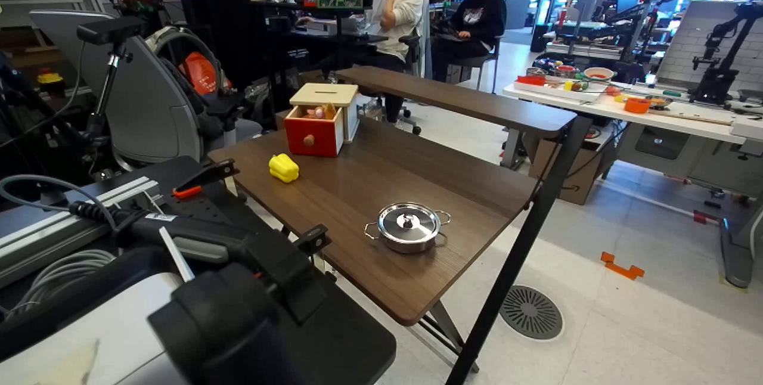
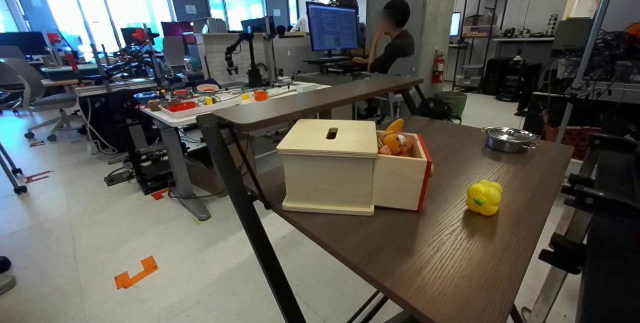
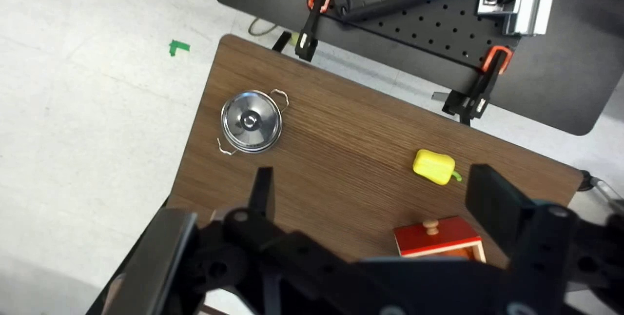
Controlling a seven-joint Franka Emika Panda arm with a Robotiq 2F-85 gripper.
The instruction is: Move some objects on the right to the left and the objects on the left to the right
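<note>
The pot (image 3: 250,127) stands near a corner of the desk (image 3: 341,168), where the long edge facing the black bench (image 3: 551,86) meets a short edge; its lid (image 1: 394,227) is on, knob upward. Further along that long edge, well apart from the pot, the yellow pepper (image 3: 433,166) lies on its side, set in a little from the edge. By the opposite short edge, toward the long edge with the raised shelf (image 1: 453,99), is the box (image 2: 327,178). Its red drawer (image 1: 326,134) is pulled out, front toward the bench side, and holds an orange toy (image 2: 394,143) (it pokes up above the rim).

The gripper (image 3: 373,186) shows in the wrist view, its two fingers (image 3: 264,190) spread wide apart, the drawer partly hidden behind it. Across a strip of floor from the desk's long edge, two clamps (image 3: 308,32) with orange-red loops sit along the bench's facing edge. Past the shelf, in an exterior view, come a white table (image 1: 703,129) with a clutter of small things and two seated people (image 1: 407,20), one in a pale top, one in black.
</note>
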